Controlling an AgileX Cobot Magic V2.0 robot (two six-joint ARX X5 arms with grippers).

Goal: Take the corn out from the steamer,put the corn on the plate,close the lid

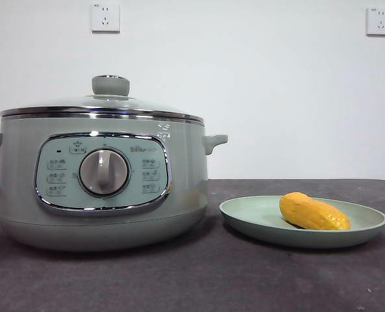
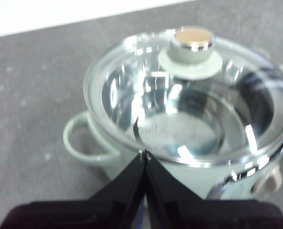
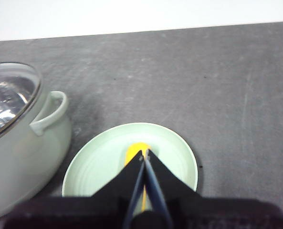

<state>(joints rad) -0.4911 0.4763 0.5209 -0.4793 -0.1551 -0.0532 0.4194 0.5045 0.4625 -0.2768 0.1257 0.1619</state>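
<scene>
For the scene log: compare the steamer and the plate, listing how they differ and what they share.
The steamer is a tall, deep pot; the plate is a shallow dish, narrower and far lower. The steamer is covered by the lid; the plate lies open with the corn on it. The steamer has a dial, panel and side handles; the plate is plain. Both are round, pale green, and stand on the dark table.

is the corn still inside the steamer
No, the corn lies on the plate beside the steamer, whose lid is on.
</scene>
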